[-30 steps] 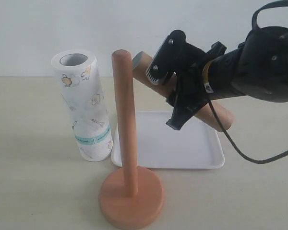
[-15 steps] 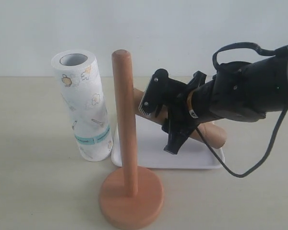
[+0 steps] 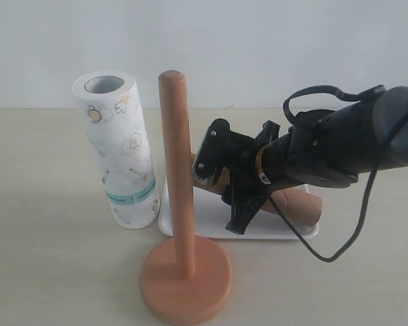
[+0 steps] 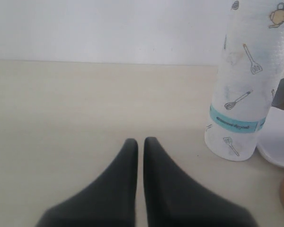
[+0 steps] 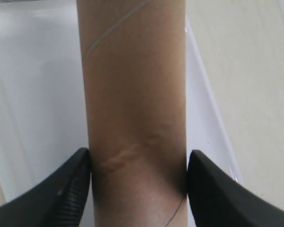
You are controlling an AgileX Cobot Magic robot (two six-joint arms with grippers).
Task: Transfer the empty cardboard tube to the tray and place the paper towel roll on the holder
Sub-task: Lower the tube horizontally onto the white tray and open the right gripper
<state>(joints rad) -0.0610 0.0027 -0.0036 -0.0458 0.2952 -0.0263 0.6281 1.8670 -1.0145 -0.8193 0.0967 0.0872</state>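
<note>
The empty cardboard tube (image 3: 296, 202) lies nearly flat, low over the white tray (image 3: 205, 216); I cannot tell whether it rests on it. My right gripper (image 3: 223, 190) is shut on its middle. In the right wrist view both black fingers press the sides of the tube (image 5: 132, 94), with the right gripper (image 5: 138, 158) over the tray (image 5: 33, 85). The paper towel roll (image 3: 119, 149) stands upright left of the tray. The wooden holder (image 3: 177, 170) stands in front, its post bare. My left gripper (image 4: 140, 140) is shut and empty, above the table short of the roll (image 4: 246, 80).
The holder's post rises just left of the right gripper and the tube's far end. In the left wrist view the tray's corner (image 4: 279, 142) lies beside the roll. The left arm is out of the exterior view.
The right arm has come down and slightly left with the tube, from tilted high above the tray to nearly level just over it. Roll and holder have not moved.
</note>
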